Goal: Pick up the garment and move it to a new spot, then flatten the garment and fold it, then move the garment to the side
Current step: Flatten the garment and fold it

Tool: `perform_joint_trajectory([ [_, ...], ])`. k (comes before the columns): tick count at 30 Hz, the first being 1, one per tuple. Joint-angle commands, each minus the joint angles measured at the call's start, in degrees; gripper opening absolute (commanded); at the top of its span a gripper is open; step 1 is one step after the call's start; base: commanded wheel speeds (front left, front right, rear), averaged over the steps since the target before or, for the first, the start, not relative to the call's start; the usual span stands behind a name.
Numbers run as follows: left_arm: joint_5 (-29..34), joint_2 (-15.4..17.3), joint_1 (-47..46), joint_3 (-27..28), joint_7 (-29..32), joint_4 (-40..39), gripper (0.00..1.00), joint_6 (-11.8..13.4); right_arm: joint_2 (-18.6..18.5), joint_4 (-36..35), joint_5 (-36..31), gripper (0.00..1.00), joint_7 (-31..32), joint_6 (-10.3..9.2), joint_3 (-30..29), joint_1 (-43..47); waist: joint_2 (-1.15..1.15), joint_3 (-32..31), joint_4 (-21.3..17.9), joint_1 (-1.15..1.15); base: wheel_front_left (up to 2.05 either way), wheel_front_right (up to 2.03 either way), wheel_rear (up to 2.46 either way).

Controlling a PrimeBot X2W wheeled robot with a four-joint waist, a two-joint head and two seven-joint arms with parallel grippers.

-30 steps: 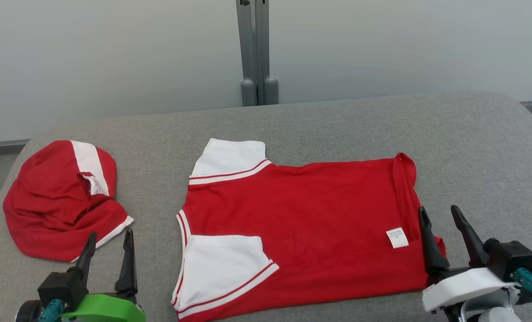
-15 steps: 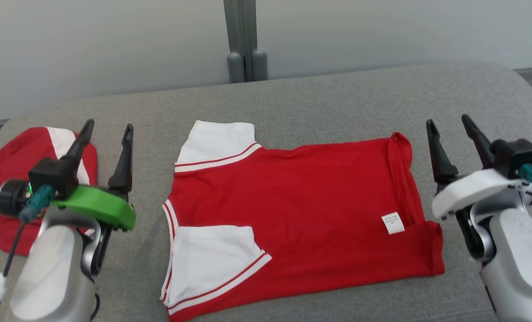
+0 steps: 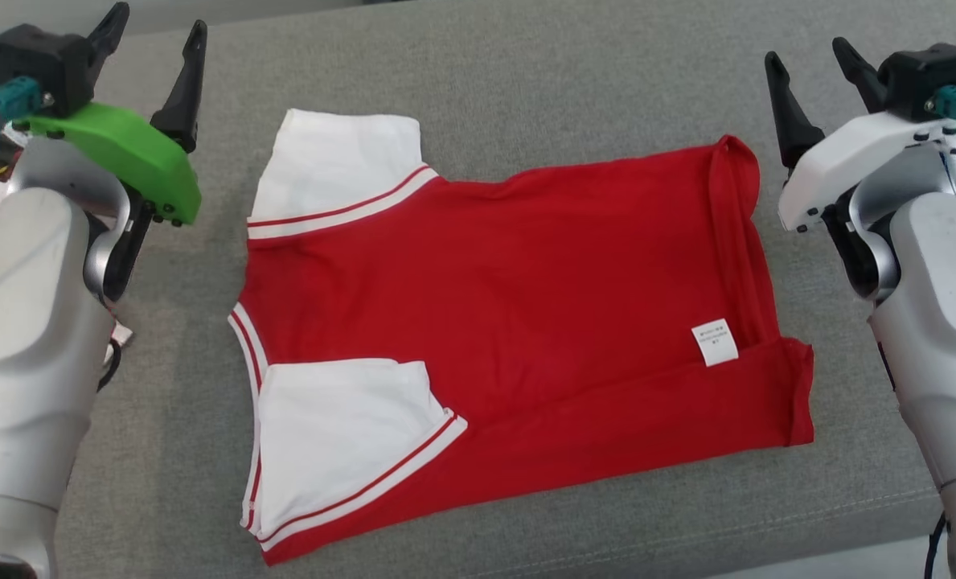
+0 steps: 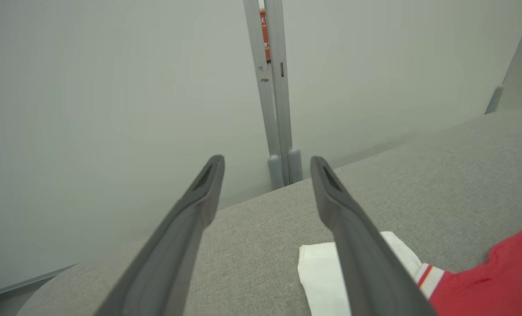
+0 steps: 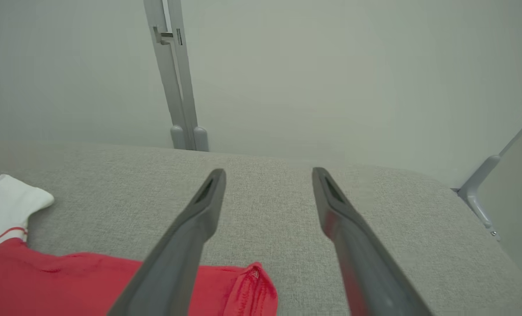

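From overhead, the head camera looks steeply down and close onto the grey cushion (image 3: 526, 72). The two wrist cameras sit low at its left and right ends, facing the far wall (image 4: 111, 87). All three catch the garment (image 3: 510, 281); both wrist views share the grey post (image 4: 271, 87)

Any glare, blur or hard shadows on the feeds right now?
Head view: soft even light, no glare, red shirt sharp, faint shadow on the cushion beside the left forearm. Left wrist view: fingers soft near the bottom edge, cushion weave crisp. Right wrist view: likewise.
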Motion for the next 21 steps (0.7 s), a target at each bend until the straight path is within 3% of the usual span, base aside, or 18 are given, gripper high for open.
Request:
perform_joint_trajectory([
  [1,-1.49,0.89,-2.40,-1.51,1.03,1.50,1.00,0.07,0.03,1.37,0.28,1.00,0.83,-0.09,0.73,-1.96,0.00,6.93,-2.62,-0.01,0.00,0.00,0.00],
  [13,-12.58,3.84,-14.51,-16.15,7.60,11.03,1.00,0.07,3.01,11.18,5.00,1.00,6.04,-0.09,7.22,-11.07,0.00,14.69,-6.06,-0.01,0.00,0.00,0.00],
  [21,-18.04,5.48,-16.69,-23.14,9.60,14.45,1.00,0.07,3.95,12.90,9.43,1.00,7.33,-0.09,12.55,-13.69,0.00,16.16,-7.50,-0.01,0.00,0.00,0.00],
])
